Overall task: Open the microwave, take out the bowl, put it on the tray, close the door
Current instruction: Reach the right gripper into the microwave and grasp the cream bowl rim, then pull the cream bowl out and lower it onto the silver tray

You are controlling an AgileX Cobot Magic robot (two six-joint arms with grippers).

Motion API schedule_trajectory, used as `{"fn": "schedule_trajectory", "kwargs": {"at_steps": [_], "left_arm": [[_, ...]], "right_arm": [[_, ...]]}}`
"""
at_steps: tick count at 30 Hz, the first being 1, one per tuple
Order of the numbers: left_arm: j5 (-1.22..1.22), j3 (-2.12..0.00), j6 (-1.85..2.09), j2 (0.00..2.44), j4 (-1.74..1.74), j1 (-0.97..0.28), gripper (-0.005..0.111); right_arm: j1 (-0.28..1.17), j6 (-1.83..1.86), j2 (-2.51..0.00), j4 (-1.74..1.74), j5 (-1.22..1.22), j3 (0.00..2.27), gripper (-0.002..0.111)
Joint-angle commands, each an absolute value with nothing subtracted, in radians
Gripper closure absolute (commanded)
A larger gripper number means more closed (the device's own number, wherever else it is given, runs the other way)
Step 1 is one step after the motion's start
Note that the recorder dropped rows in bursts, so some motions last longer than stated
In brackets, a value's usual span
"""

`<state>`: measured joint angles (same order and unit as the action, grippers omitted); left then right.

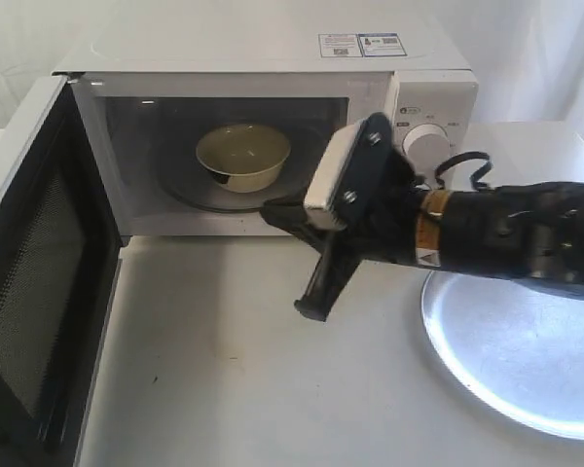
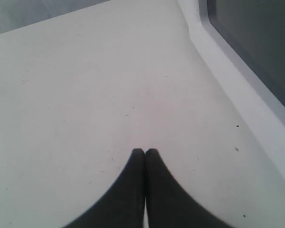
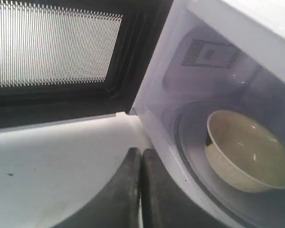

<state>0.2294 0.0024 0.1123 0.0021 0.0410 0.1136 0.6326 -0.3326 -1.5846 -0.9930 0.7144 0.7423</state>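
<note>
The white microwave (image 1: 273,44) stands at the back of the table with its door (image 1: 29,243) swung wide open to the left. Inside, the cream-beige bowl (image 1: 243,156) sits upright on the glass turntable. My right gripper (image 1: 269,210) is shut and empty, its tips just in front of the oven's opening, below and right of the bowl. The right wrist view shows those tips (image 3: 141,151) at the cavity's lower edge, with the bowl (image 3: 249,152) apart from them and the door (image 3: 57,47) behind. The silver tray (image 1: 526,341) lies at the right. My left gripper (image 2: 145,151) is shut over bare table.
The open door (image 2: 256,47) stands beside my left gripper, its white frame close by. Two round dials (image 1: 426,144) are on the microwave's right panel. The right arm (image 1: 506,233) reaches over the tray's rear edge. The white table (image 1: 224,370) stretches in front.
</note>
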Motion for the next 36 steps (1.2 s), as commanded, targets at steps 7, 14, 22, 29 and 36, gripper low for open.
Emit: {"fn": "schedule_trajectory", "kwargs": {"at_steps": [7,14,22,29,36], "left_arm": [[0.232,0.0,0.109,0.0,0.033,0.108,0.107],[0.232,0.0,0.109,0.0,0.033,0.108,0.107],[0.232,0.0,0.109,0.0,0.033,0.108,0.107],[0.232,0.0,0.109,0.0,0.033,0.108,0.107],[0.232,0.0,0.109,0.0,0.033,0.108,0.107]], "right_arm": [[0.71,0.0,-1.986,-0.888,0.469,1.201,0.089],[0.71,0.0,-2.068,-0.891,0.436,1.317,0.03],[0.71,0.0,-2.196,-0.89,0.319,1.45,0.053],[0.795,0.024,-2.172,-0.912,0.253,1.478,0.108],[0.942,0.0,-2.003,-0.912,-0.11,1.438,0.108]]}}
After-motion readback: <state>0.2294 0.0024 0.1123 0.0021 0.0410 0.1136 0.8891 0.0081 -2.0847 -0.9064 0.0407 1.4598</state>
